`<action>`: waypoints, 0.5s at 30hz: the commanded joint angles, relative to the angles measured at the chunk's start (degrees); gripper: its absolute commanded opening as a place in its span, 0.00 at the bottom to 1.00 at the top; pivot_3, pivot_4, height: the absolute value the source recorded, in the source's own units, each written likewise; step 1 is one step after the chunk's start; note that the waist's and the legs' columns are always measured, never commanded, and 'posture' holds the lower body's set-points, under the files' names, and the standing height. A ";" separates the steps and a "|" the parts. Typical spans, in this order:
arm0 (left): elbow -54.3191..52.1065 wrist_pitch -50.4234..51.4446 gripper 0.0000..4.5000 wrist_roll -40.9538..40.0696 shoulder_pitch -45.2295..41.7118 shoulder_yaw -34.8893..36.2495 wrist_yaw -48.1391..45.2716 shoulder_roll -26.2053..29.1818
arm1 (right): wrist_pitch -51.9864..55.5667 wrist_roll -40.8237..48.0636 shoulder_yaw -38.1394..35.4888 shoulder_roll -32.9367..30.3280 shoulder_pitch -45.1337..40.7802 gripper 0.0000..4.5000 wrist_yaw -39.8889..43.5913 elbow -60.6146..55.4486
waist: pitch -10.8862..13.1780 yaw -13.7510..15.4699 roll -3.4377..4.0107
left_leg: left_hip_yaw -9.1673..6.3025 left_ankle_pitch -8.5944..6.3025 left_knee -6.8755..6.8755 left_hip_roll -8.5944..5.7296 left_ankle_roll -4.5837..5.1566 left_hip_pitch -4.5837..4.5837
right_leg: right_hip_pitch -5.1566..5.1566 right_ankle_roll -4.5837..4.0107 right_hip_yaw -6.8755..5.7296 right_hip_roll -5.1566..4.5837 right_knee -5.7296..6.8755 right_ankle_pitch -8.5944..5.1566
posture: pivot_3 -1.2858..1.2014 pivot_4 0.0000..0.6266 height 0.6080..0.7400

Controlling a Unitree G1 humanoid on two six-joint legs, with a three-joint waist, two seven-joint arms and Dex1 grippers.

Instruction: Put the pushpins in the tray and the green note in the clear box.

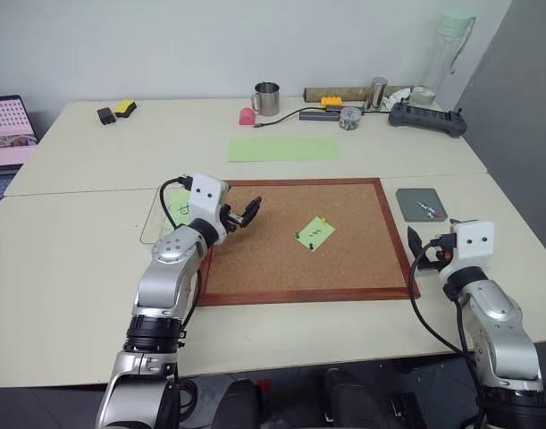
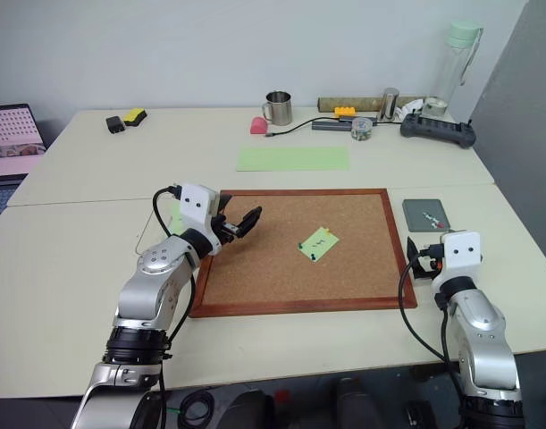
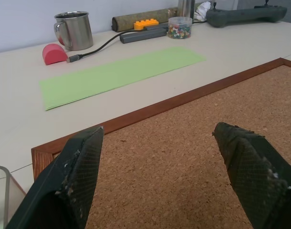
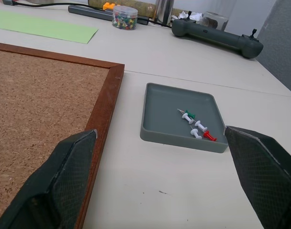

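We see the tray (image 4: 159, 114) near the desk's right edge, just off the corkboard (image 1: 344, 259), holding the pushpins (image 4: 196, 126): green, white and red. The green note (image 1: 315, 233) lies pinned mid-corkboard. The clear box (image 1: 152, 223) sits at the corkboard's left edge, largely hidden behind our left hand (image 1: 247, 213); a green note inside is barely legible. Left hand and right hand (image 1: 424, 243) both gape wide, empty.

On the corkboard (image 1: 304, 241) lies the green note (image 1: 315, 233); right of the corkboard, the tray (image 4: 181, 117) holds pushpins (image 4: 196, 125); left, the clear box (image 1: 162, 217)
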 commanded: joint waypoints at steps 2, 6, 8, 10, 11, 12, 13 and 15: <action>-4.34 0.21 0.88 -1.77 0.06 0.99 -0.84 0.49 | -1.41 0.17 -1.02 -0.64 -0.47 1.00 0.28 -1.52 | 0.00 0.00 0.00 | 0.00 0.00 0.00 0.00 0.00 0.00 | 0.00 0.00 0.00 0.00 0.00 0.00 | 0.52 0.24 1.00; -8.00 2.17 0.88 -5.31 1.44 1.54 -2.79 0.20 | -2.34 1.02 -0.30 -1.41 -2.01 1.00 2.55 -0.47 | 0.00 -0.02 0.00 | 0.01 0.00 0.00 0.00 0.00 0.00 | 0.00 0.00 0.01 0.00 0.00 0.00 | 0.52 0.24 1.00; -11.35 3.16 0.88 -7.05 3.72 1.37 -4.29 0.74 | -2.76 2.73 0.23 -2.08 -3.74 1.00 5.57 -0.04 | 0.00 -0.09 0.00 | 0.01 0.00 0.00 0.01 0.00 0.00 | 0.00 0.00 0.01 0.00 0.00 0.00 | 0.52 0.24 1.00; -14.47 4.15 0.79 -8.41 6.38 0.81 -6.02 1.60 | -2.72 4.66 0.92 -2.92 -6.05 1.00 9.14 0.62 | -0.02 -0.42 0.04 | 0.06 0.00 0.00 0.02 0.00 0.02 | -0.01 0.00 0.07 0.01 0.00 0.00 | 0.52 0.24 1.00; -16.35 4.57 0.74 -8.89 8.05 0.20 -6.91 2.02 | -2.22 5.79 1.98 -3.68 -7.73 1.00 11.90 1.26 | -0.02 -0.50 0.04 | 0.09 0.00 -0.01 0.02 0.00 0.06 | 0.00 0.00 0.11 0.01 0.01 0.00 | 0.52 0.24 1.00; -17.56 4.88 0.70 -9.18 9.10 -0.20 -7.41 2.30 | -1.87 6.47 2.69 -4.18 -8.82 1.00 13.74 1.75 | -0.02 -0.41 0.04 | 0.09 0.00 -0.01 0.04 0.00 0.07 | 0.00 0.00 0.11 0.02 0.01 0.00 | 0.52 0.24 1.00; -18.46 5.00 0.65 -9.34 9.94 -0.55 -7.68 2.32 | -1.25 7.17 3.46 -4.53 -10.01 1.00 15.51 2.29 | -0.02 -0.44 0.04 | 0.03 0.00 -0.01 0.03 0.00 0.07 | 0.01 0.00 0.05 0.02 0.02 0.00 | 0.52 0.24 1.00; -19.32 5.15 0.58 -9.34 11.36 -0.91 -7.23 1.68 | -0.25 8.07 5.47 -5.12 -12.42 1.00 18.58 3.59 | -0.02 -0.30 0.03 | 0.05 0.00 -0.01 0.04 0.00 0.09 | 0.01 0.00 0.08 0.04 0.02 0.00 | 0.52 0.24 1.00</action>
